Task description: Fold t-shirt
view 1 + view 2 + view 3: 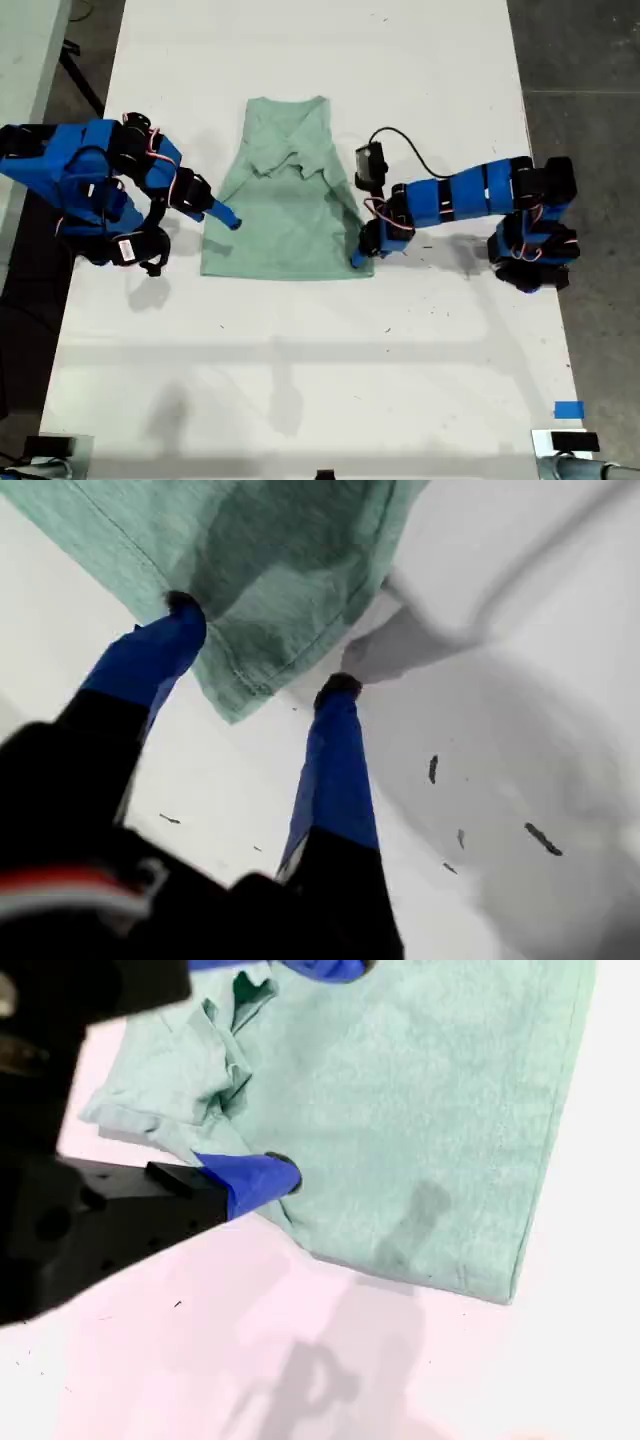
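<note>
The t-shirt (287, 200) is lying on the white tabletop (320, 340), in the half toward the exterior view's top edge and roughly midway between its two long sides; both sleeves are lying folded in over the chest, so the cloth is narrowing toward the neck, with the hem running straight across nearest the exterior view's bottom. My first gripper (262, 645) is sitting at the hem corner on the exterior view's right, its blue fingers (335, 770) spread wide, one tip touching the cloth and the other resting on bare table just beside that corner, gripping nothing. My second gripper (300, 1070) is reaching in from the exterior view's left, its jaws parted too, one finger (250, 1180) lying at the shirt's side edge and the other further over the fabric; it is holding nothing that I can see.
</note>
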`<state>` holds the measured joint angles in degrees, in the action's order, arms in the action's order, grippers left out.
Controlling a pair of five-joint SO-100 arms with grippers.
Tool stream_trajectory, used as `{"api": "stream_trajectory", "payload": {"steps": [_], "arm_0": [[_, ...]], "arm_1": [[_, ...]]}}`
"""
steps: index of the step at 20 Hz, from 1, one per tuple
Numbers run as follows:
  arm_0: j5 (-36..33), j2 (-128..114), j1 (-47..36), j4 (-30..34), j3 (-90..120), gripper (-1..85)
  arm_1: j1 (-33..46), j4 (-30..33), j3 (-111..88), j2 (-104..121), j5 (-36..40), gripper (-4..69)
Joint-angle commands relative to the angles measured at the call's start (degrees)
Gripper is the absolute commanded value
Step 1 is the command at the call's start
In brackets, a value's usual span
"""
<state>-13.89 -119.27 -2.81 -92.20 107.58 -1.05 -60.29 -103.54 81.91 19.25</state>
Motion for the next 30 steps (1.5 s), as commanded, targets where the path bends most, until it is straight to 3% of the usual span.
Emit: {"api": "stream_trajectory", "payload": {"steps": [1,2,3,5,9,12,18,20,21,22,23,30], "arm_0": [[0.35,-1.32,0.79,0.7,0.09,34.5],[0.35,-1.49,0.79,0.7,0.35,34.4],[0.44,-1.49,0.79,0.7,0.53,34.4],[0.53,-1.49,0.88,0.7,0.53,34.4],[0.09,-1.32,0.53,1.58,0.7,34.3],[0.18,-1.14,0.97,1.67,0.88,34.3],[0.53,-1.67,1.23,1.58,0.88,34.0],[0.53,-1.67,1.32,1.67,0.88,34.0],[0.53,-1.58,1.23,1.67,0.97,34.0],[0.53,-1.41,1.14,1.67,0.97,34.1],[0.44,-1.14,1.14,1.67,0.97,34.1],[1.14,-0.97,1.58,2.11,1.58,34.1]], "arm_1": [[1.32,3.43,2.9,-1.67,-0.44,11.6],[1.76,4.22,2.9,-2.29,-0.44,2.6],[1.85,4.66,2.9,-2.37,0.0,0.1],[1.67,2.46,3.52,-1.05,-0.09,-0.9],[0.0,-10.28,9.4,6.24,0.18,-1.1],[0.18,-18.72,24.7,5.19,3.6,-1.1],[-0.79,-11.51,45.09,-15.73,5.19,-1.2],[-1.67,-13.27,52.65,-24.08,3.25,-1.5],[-2.02,-13.27,54.23,-25.31,2.99,-0.4],[-2.2,-13.27,55.55,-24.7,3.87,25.5],[-2.37,-15.21,57.92,-23.38,5.71,37.0],[2.64,-27.69,53.44,-6.15,9.58,28.7]]}}
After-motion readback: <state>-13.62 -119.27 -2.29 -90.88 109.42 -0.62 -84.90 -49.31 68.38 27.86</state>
